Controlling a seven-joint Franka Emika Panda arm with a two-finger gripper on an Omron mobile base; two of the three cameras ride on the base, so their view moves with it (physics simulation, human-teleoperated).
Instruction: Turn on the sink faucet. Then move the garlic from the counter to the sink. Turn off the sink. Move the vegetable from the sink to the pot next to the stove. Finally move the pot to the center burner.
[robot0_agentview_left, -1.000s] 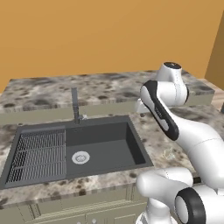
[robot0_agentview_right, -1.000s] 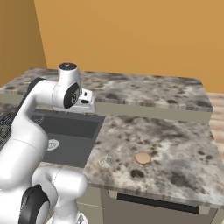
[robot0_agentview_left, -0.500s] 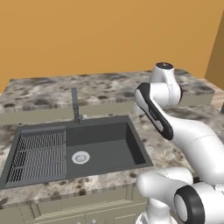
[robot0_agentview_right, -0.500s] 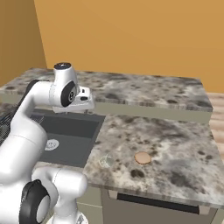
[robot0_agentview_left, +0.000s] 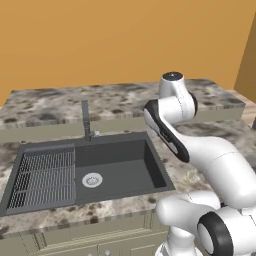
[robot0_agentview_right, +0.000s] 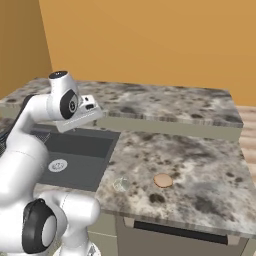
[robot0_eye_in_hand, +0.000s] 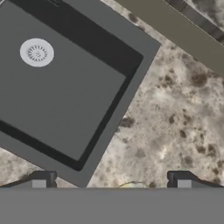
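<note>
My fingers are spread wide and hold nothing, hanging high over the sink's right rim. The garlic sits on the surface just off that rim. In my hand view it peeks in at 6 o'clock, between my two tips and a touch nearer the right one. It is a roundish lump, so I judge no axis needs matching. I would come down and back toward 6 o'clock. The faucet stands at the basin's 12 o'clock edge, and I see no stream from it.
</note>
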